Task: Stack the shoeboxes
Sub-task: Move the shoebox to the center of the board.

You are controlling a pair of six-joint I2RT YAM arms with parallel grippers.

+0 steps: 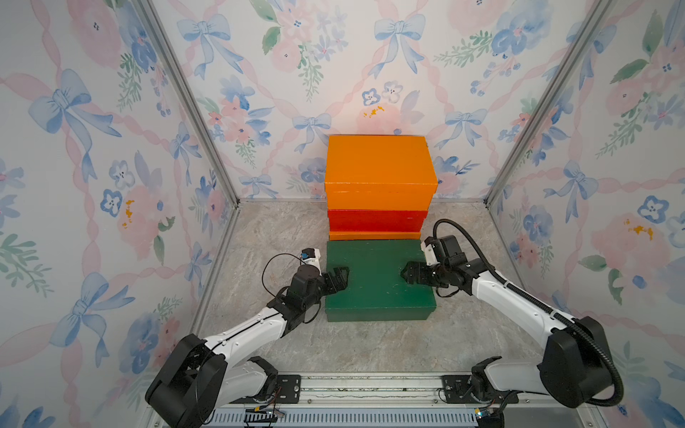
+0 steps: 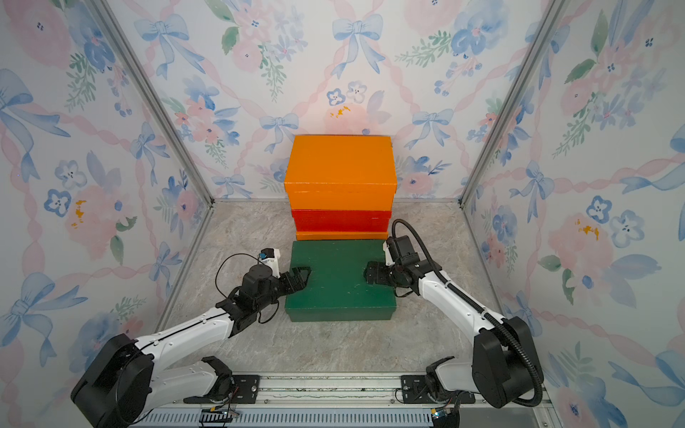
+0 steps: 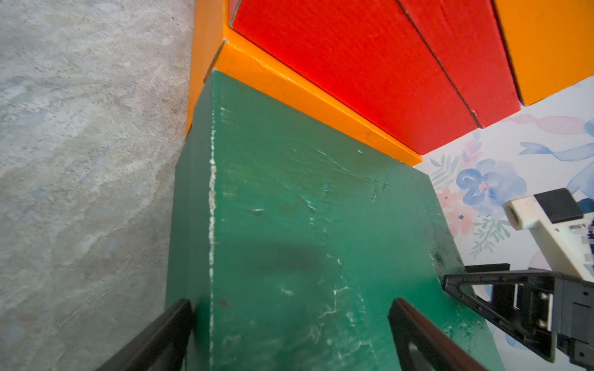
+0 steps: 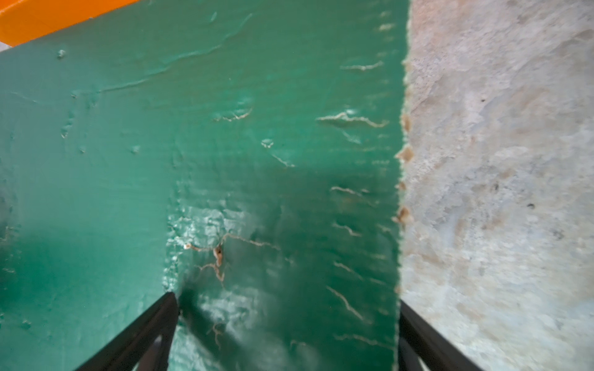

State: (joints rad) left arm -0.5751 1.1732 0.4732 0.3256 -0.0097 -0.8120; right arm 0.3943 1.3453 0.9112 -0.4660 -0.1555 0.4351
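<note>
Lowest orange shoebox [image 1: 374, 235] shows only a thin strip, the rest hidden behind the green shoebox [image 1: 376, 292] and under the red shoebox [image 1: 376, 221]. In the wrist views, the left gripper [image 3: 291, 308] and right gripper [image 4: 287, 298] are cut off at the picture's edge, and the green lid blurs up close.

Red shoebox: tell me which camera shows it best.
A top view. The red shoebox shows its whole front face there, sandwiched between the upper orange shoebox and the lower orange shoebox; both top views show this. The left wrist view is closer, with the lid seam clear, but crops it. The right wrist view shows none of it.
</note>
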